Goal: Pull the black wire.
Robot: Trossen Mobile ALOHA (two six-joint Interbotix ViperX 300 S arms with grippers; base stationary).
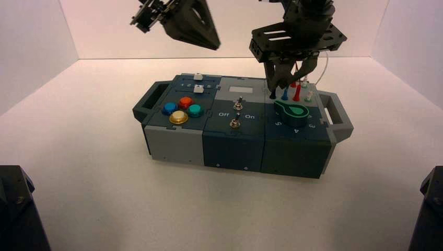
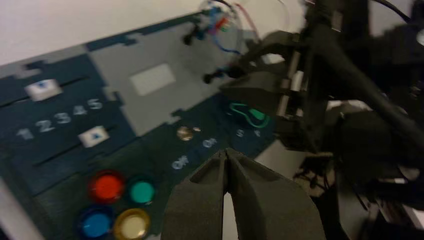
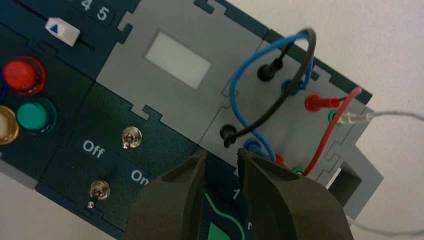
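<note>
The black wire [image 3: 295, 85] arches over the grey socket panel, with one black plug [image 3: 227, 134] near the knob and the other [image 3: 266, 71] farther back. A blue wire [image 3: 240, 107] and a red wire [image 3: 330, 127] loop through the same panel. My right gripper [image 3: 221, 154] stands open just short of the nearer black plug, with nothing between its fingers. Seen from above, the right gripper [image 1: 282, 86] hangs over the plugs at the box's right rear. My left gripper [image 2: 227, 152] is shut and empty, raised above the box's left half [image 1: 209, 42].
The box [image 1: 230, 149] carries four coloured buttons [image 1: 181, 109] and two sliders [image 1: 198, 82] on its left. Two toggle switches [image 1: 236, 112] marked Off and On sit in the middle. A green knob [image 1: 292, 111] lies in front of the plugs. A clear-plugged wire [image 3: 380, 116] trails off the box's right side.
</note>
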